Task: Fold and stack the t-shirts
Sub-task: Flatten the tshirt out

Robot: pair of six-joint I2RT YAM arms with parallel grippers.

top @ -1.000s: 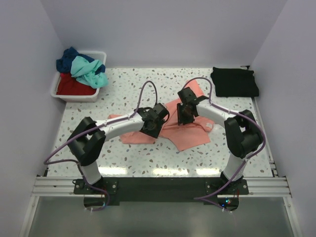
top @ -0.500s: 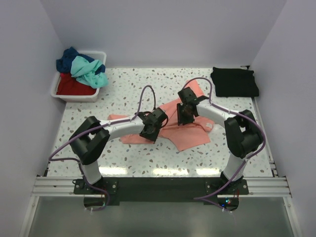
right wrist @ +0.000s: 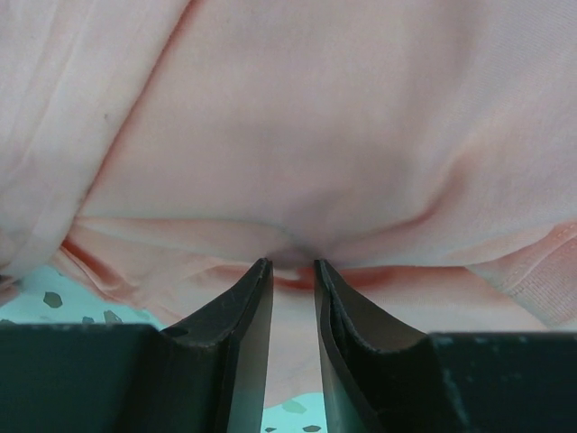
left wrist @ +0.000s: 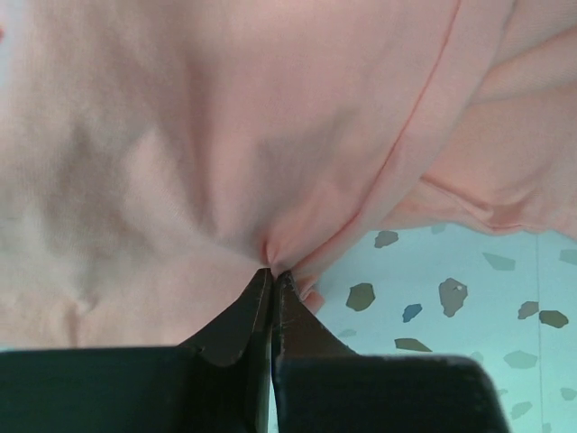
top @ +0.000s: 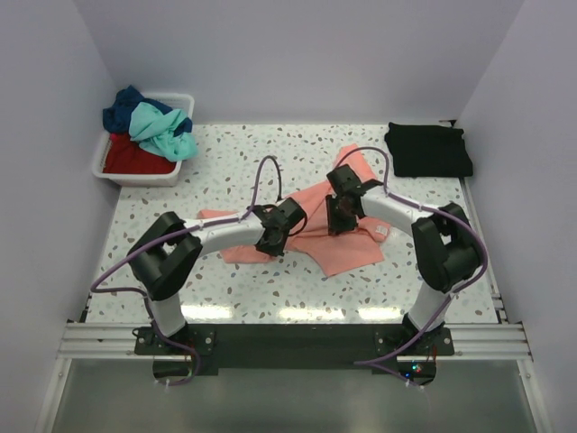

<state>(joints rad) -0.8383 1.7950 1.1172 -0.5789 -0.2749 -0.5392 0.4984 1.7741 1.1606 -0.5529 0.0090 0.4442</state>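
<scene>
A salmon-pink t-shirt (top: 347,245) lies rumpled across the middle of the speckled table (top: 225,158). My left gripper (top: 270,244) (left wrist: 271,271) is shut on a pinch of this shirt's cloth (left wrist: 180,135) near its hem, at the shirt's left part. My right gripper (top: 343,222) (right wrist: 293,263) presses down on the shirt's upper middle (right wrist: 315,117). Its fingers stand a narrow gap apart with a raised fold of pink cloth between their tips. A folded black t-shirt (top: 429,150) lies at the back right.
A white plastic bin (top: 101,168) at the back left holds teal (top: 160,132), navy blue (top: 121,112) and red (top: 135,159) t-shirts heaped together. Walls close in on three sides. Purple cables arch over both arms.
The left gripper has moved down a little onto the pink shirt and closed on its cloth. The right gripper's fingers have drawn slightly nearer each other around a fold.
</scene>
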